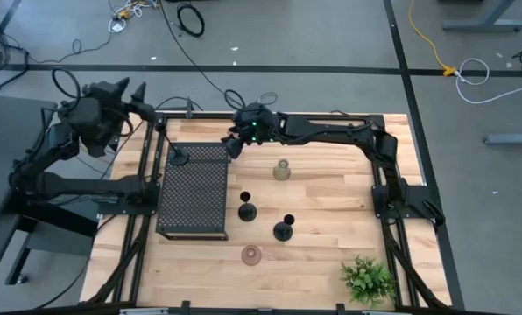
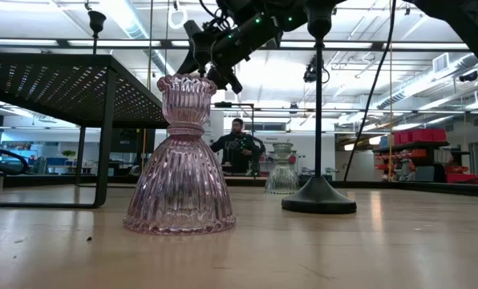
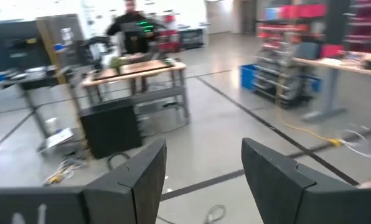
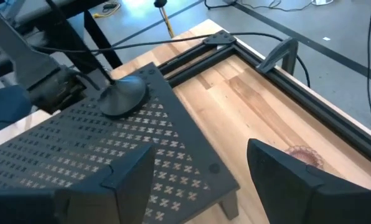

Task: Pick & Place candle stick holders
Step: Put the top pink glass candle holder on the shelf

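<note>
The right gripper [image 1: 236, 144] hangs with fingers spread and empty above the far corner of the stand [image 1: 193, 191]. On the other far corner sits one black holder [image 4: 121, 95]; its stem is cut off in the right wrist view. Two more black holders [image 1: 247, 210] [image 1: 284, 229] stand on the table [image 1: 331, 210], between a pale green one [image 1: 281, 170] and a pink one [image 1: 251, 255]. The sixth holder is visible in the right wrist view. The left gripper [image 3: 201, 180], released, is in motion off the table. No writing can be read.

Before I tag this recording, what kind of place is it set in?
Probably an open robotics lab or workshop: a wooden table on a taped grey floor with loose cables, workbenches and red storage shelves beyond, under strip lighting.
</note>
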Controlling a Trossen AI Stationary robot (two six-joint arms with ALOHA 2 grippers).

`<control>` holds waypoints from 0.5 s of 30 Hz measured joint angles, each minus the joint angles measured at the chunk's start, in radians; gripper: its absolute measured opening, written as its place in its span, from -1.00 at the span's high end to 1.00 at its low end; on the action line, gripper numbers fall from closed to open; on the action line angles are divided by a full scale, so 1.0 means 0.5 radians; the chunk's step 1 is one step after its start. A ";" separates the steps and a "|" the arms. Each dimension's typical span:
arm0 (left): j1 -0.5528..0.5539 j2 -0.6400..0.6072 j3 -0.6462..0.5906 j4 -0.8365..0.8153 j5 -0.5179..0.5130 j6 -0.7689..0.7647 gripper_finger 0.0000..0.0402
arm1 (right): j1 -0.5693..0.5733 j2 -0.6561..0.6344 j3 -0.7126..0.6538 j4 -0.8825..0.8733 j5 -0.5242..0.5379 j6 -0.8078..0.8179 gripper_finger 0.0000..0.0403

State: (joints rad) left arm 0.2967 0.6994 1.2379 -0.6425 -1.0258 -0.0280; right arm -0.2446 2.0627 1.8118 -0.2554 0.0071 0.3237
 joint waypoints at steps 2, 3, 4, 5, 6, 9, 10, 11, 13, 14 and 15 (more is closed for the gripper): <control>0.120 0.003 0.000 -0.026 0.050 -0.003 -0.05 | 0.011 -0.015 0.000 -0.008 0.000 0.001 -0.27; 0.184 0.010 0.000 -0.043 0.114 -0.022 -0.05 | 0.019 -0.022 0.000 -0.007 0.002 0.001 -0.27; 0.248 0.017 0.000 -0.067 0.190 -0.040 -0.05 | 0.026 -0.028 0.000 0.006 0.003 0.001 -0.27; 0.318 0.029 -0.001 -0.101 0.274 -0.076 -0.05 | 0.031 -0.037 0.000 0.011 0.002 0.001 -0.27; 0.396 0.050 -0.001 -0.133 0.320 -0.089 -0.05 | 0.035 -0.044 0.000 0.006 0.002 0.001 -0.27; 0.628 0.121 -0.003 -0.188 0.426 -0.038 -0.05 | 0.052 -0.055 0.000 0.018 0.004 0.001 -0.27; 0.712 0.155 -0.003 -0.195 0.522 -0.033 -0.05 | 0.059 -0.062 0.000 0.009 0.004 0.001 -0.27; 0.791 0.191 -0.003 -0.194 0.626 -0.032 -0.05 | 0.068 -0.065 0.000 0.009 0.004 0.000 -0.27; 0.976 0.268 -0.003 -0.189 0.783 -0.010 -0.05 | 0.087 -0.070 0.000 0.012 0.004 0.000 -0.27; 1.073 0.313 -0.003 -0.180 0.847 0.015 -0.05 | 0.099 -0.072 0.000 0.010 0.001 0.001 -0.27; 1.164 0.351 -0.003 -0.166 0.949 0.022 -0.05 | 0.112 -0.075 0.000 -0.004 -0.001 0.010 -0.27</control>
State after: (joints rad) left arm 0.8788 0.8748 1.2362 -0.7256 -0.5511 -0.0170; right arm -0.1888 2.0255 1.8118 -0.2572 0.0067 0.3289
